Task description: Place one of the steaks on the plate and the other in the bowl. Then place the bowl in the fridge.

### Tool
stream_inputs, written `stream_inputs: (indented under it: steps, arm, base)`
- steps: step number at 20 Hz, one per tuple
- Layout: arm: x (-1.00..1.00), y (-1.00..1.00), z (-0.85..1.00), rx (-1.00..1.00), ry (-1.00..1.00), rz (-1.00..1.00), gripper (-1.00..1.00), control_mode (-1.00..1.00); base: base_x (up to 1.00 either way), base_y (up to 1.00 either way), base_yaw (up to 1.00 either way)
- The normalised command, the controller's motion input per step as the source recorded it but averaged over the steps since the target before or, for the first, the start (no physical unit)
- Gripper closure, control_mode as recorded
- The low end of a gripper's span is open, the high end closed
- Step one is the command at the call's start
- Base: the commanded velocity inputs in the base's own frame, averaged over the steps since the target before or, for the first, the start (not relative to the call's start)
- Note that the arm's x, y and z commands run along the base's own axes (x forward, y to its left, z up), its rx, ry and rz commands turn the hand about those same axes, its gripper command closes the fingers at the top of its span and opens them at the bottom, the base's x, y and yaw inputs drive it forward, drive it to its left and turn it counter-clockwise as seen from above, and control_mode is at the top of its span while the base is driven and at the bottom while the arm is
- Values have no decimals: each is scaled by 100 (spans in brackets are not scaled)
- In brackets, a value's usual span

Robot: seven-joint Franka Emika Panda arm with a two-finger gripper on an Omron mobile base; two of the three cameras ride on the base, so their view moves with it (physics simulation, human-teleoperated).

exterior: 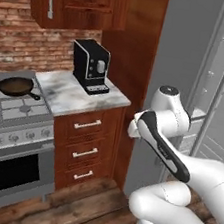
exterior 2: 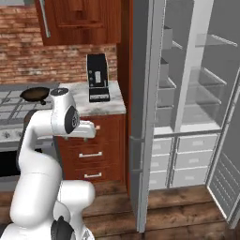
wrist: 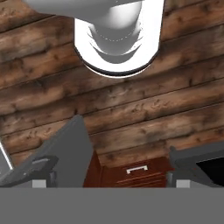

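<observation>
The fridge stands open beside the wooden cabinets, with smooth glass shelves and pale drawers. The gripper points down at the plank floor, jaws wide and empty. The bowl is probably stiff and slippery; grasping its rim seems best.

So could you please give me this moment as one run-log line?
gripper: open, empty, facing wood floor | fridge: door open, shelves bare | counter: coffee machine | stove: pan
</observation>
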Motion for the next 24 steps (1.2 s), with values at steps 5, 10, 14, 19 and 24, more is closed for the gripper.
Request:
stream_inputs:
  steps: [5,10,14,19,24]
  arm:
    - [0,0,0,0,0,0,-100,100]
    - [0,0,0,0,0,0,-100,100]
    - [0,0,0,0,0,0,-100,100]
    - [0,0,0,0,0,0,-100,100]
    - [0,0,0,0,0,0,-100,100]
  base:
    - [-35,100,6]
    - [0,100,41]
    - [27,100,28]
    - [52,100,-6]
    - [36,100,-15]
